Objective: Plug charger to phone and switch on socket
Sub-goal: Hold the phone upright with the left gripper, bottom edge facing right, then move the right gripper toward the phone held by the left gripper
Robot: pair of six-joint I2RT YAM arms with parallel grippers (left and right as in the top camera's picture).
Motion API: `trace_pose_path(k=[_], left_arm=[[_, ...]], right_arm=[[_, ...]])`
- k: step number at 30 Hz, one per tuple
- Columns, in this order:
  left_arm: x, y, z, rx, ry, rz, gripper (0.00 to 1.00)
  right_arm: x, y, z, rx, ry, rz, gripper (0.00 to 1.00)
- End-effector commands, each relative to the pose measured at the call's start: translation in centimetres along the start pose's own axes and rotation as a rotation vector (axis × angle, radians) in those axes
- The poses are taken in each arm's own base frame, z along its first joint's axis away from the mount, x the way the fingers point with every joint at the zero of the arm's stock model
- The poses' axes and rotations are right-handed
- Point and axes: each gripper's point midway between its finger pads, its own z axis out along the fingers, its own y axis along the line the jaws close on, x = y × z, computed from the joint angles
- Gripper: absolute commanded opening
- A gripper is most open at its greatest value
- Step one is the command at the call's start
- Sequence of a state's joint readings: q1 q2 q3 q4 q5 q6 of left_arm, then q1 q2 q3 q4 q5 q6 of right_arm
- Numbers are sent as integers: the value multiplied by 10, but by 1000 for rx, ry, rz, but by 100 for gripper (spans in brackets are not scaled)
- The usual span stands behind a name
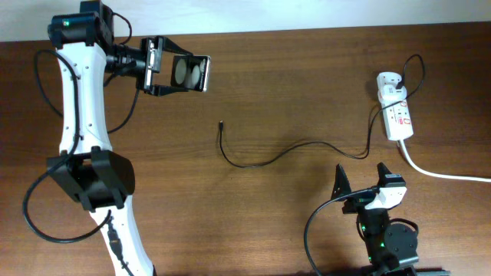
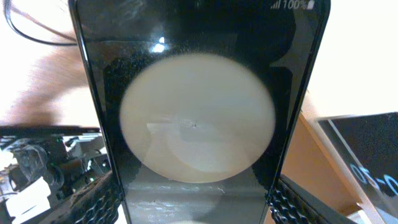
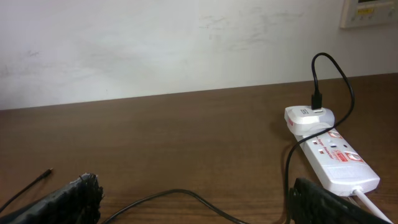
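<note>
Phone: upper left, clamped by left gripper, near top edge.
Charger: centre, tip free, not far from phone.
Socket: right edge; switches unreadable.
Right gripper: bottom, jaws wide, empty.

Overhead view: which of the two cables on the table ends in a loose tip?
The thin black charger cable: its plug tip lies free, plugged into nothing. The thick white cord runs from the socket strip out of view at the right.
</note>
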State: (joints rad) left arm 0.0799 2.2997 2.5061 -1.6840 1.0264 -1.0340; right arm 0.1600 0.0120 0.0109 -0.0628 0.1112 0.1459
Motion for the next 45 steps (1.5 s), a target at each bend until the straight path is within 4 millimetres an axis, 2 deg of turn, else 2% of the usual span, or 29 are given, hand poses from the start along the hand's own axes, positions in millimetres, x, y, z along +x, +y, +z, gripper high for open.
trace_pose_path(k=[1, 6, 14, 27, 32, 36, 41, 45], left_arm=[[-1, -1, -5, -8, -49, 22, 11], [-13, 7, -4, -62, -126, 23, 11], [-22, 19, 9, -167, -234, 54, 13], [-49, 41, 12, -379, -509, 121, 15], [-44, 43, 24, -436, -553, 170, 18], [-40, 44, 31, -454, -556, 190, 18], [-35, 44, 38, -468, -557, 209, 17], [-33, 45, 47, -508, -598, 250, 17]], right_arm=[[2, -2, 0, 6, 4, -8, 99], [2, -2, 0, 6, 4, -8, 99], [2, -2, 0, 6, 4, -8, 99], [2, -1, 0, 6, 4, -7, 99], [2, -1, 0, 5, 4, -7, 99], [7, 17, -1, -103, 26, -7, 99], [8, 20, -1, -123, 33, -7, 99], [8, 36, -4, -212, 45, 75, 99]])
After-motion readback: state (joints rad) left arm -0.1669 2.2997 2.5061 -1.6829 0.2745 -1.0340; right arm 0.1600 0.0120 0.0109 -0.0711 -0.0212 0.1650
